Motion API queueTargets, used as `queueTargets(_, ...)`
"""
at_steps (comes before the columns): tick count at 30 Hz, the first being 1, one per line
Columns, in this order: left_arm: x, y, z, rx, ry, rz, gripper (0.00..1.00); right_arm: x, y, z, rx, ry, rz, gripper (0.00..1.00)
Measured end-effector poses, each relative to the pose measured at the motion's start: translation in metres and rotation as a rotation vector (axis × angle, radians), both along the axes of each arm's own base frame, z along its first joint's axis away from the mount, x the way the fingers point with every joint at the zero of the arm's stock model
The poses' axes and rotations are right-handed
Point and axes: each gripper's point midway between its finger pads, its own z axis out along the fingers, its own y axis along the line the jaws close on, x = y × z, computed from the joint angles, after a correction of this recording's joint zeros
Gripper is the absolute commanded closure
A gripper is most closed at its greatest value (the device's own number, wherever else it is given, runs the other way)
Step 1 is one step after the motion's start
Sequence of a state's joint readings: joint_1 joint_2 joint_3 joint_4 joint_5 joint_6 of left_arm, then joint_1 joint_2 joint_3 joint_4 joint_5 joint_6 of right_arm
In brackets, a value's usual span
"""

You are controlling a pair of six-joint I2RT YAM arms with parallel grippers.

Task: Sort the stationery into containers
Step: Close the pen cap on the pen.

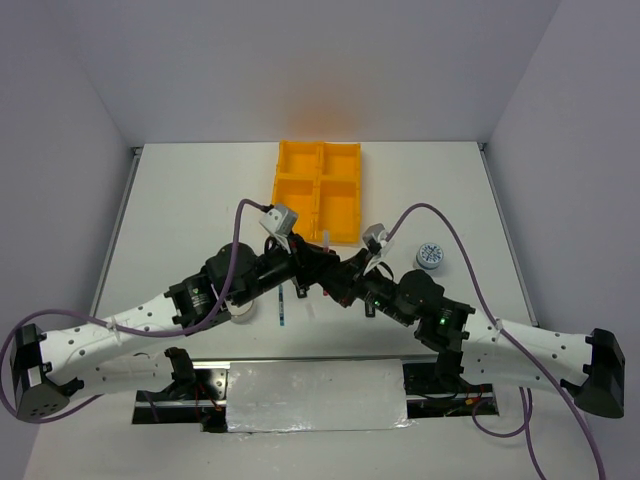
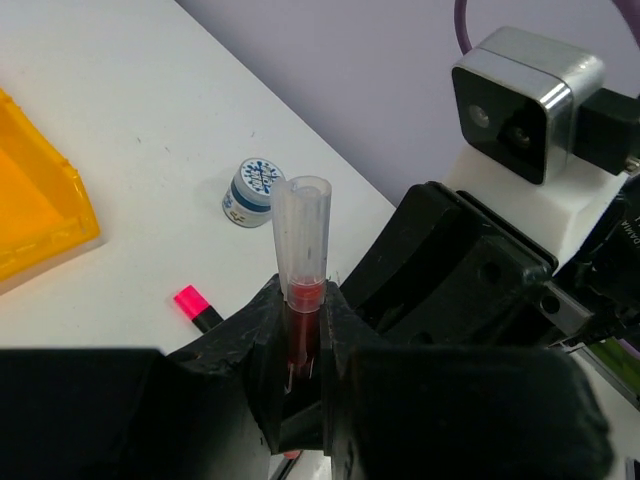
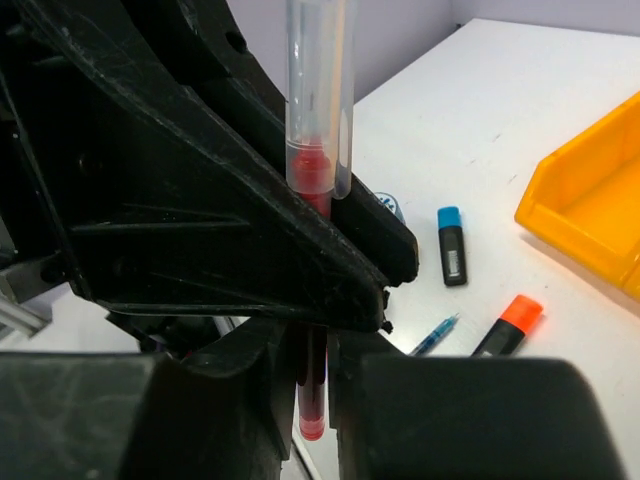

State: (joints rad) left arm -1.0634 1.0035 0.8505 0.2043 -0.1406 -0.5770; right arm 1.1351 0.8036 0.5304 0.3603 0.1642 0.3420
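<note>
The dark red pen (image 2: 304,300) with a clear cap stands between both grippers above the table. My left gripper (image 2: 303,335) is shut on it just below the cap. My right gripper (image 3: 312,365) is closed round the pen's lower red end (image 3: 312,410), directly against the left fingers (image 3: 250,230). In the top view the grippers (image 1: 330,270) meet in front of the yellow-orange tray (image 1: 278,180). On the table lie a pink highlighter (image 2: 195,305), a blue highlighter (image 3: 452,245), an orange highlighter (image 3: 510,325), a teal pen (image 3: 435,335) and a blue-white roll (image 2: 255,190).
The tray's four compartments (image 1: 338,205) look bare. The teal pen (image 1: 284,305) lies under the left arm, next to a white round thing (image 1: 243,310). The roll (image 1: 431,256) sits behind the right arm. The right wrist camera (image 2: 525,95) is close to the left fingers.
</note>
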Motion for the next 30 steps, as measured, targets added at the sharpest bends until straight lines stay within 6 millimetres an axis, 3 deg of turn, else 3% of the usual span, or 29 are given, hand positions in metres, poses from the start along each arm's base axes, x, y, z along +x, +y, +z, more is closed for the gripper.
queueTargets(4,-0.001,0.0,0.002,-0.002,-0.007,-0.003,0.98,0.001,0.0,0.001,0.008,0.006,-0.004,1.0)
queueTargets(8,-0.001,0.0,0.002,-0.004,-0.008,-0.004,0.83,0.001,0.0,0.002,0.013,0.004,-0.003,1.0)
queueTargets(9,-0.001,0.0,0.003,-0.005,-0.008,-0.004,0.75,0.0,0.0,0.003,0.014,0.004,-0.003,1.0)
queueTargets(14,0.0,-0.001,0.004,-0.001,-0.006,-0.005,0.68,0.0,-0.003,0.005,0.022,0.007,-0.007,1.0)
queueTargets(23,0.004,-0.007,0.007,0.037,-0.008,-0.006,0.36,0.003,-0.011,0.008,0.033,0.0,-0.04,1.0)
queueTargets(30,0.004,-0.003,0.005,0.063,0.003,0.0,0.25,0.007,-0.016,0.001,0.002,0.009,-0.073,1.0)
